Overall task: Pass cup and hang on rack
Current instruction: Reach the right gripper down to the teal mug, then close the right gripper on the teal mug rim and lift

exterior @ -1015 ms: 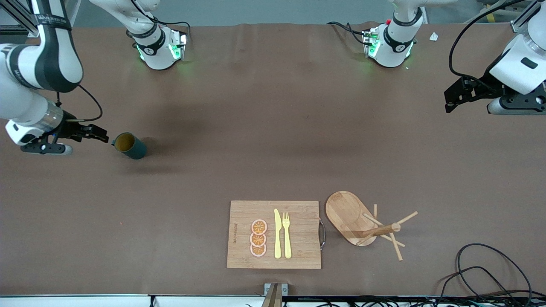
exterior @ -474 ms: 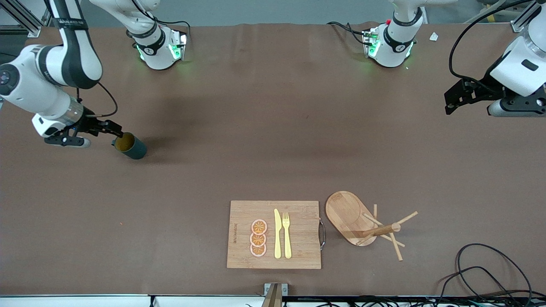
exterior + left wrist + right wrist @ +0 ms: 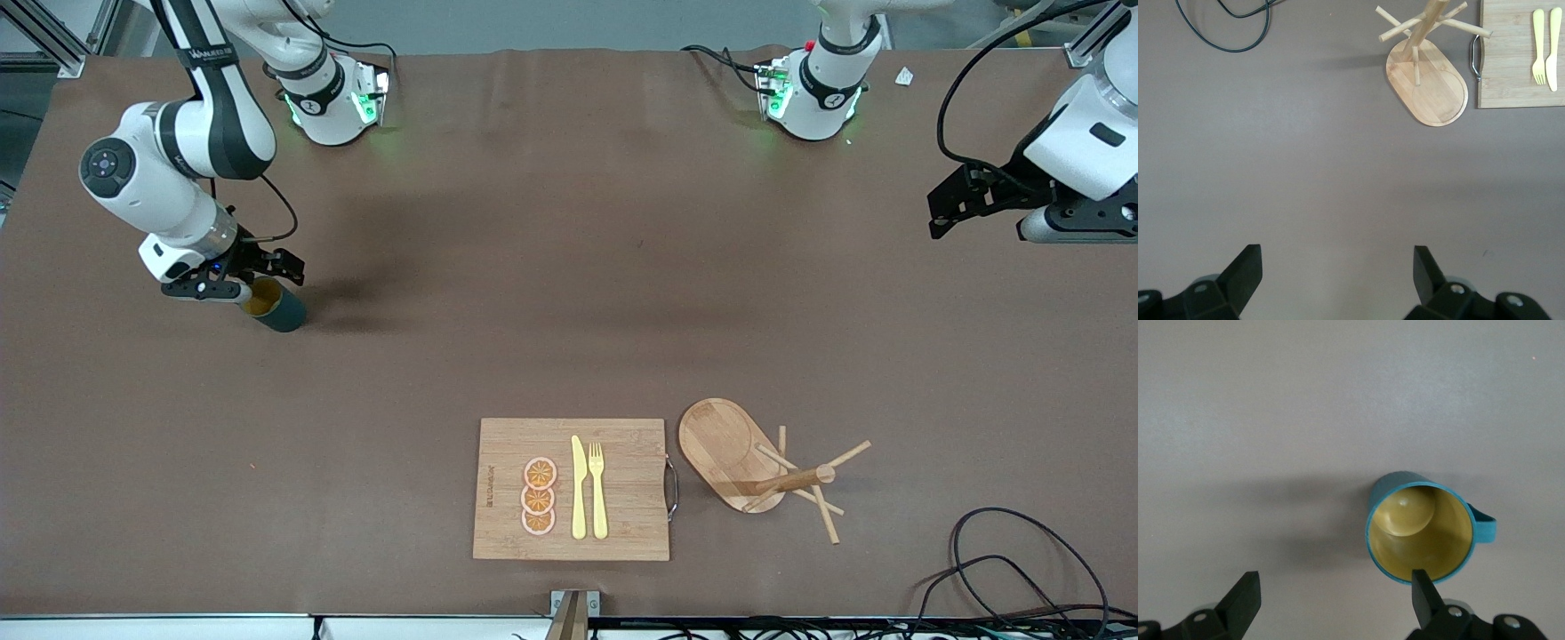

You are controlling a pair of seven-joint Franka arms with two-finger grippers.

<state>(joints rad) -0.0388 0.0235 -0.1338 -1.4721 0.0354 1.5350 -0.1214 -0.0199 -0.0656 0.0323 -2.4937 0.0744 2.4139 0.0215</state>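
Observation:
The dark teal cup [image 3: 283,313] stands upright toward the right arm's end of the table, its yellowish-brown inside [image 3: 1418,527] facing up and its small handle sticking out to one side. My right gripper [image 3: 258,277] hangs open just above it. One of its fingertips [image 3: 1421,581] is over the cup's rim, the other over bare table, so the cup sits off to one side of the gap [image 3: 1333,587]. The wooden rack [image 3: 716,440] stands nearer to the front camera, also seen in the left wrist view [image 3: 1435,93]. My left gripper [image 3: 944,209] waits open and empty in the air at the left arm's end [image 3: 1337,260].
A wooden cutting board [image 3: 631,480] with a yellow knife, a fork and three orange slices lies beside the rack [image 3: 1511,60]. Black cables [image 3: 1005,551] loop on the table near the front edge at the left arm's end. The two robot bases stand along the table's edge farthest from the front camera.
My right arm has swung in from the table's end toward the cup, bringing its open gripper from beside the cup to over its rim. The left arm and the cup have not moved.

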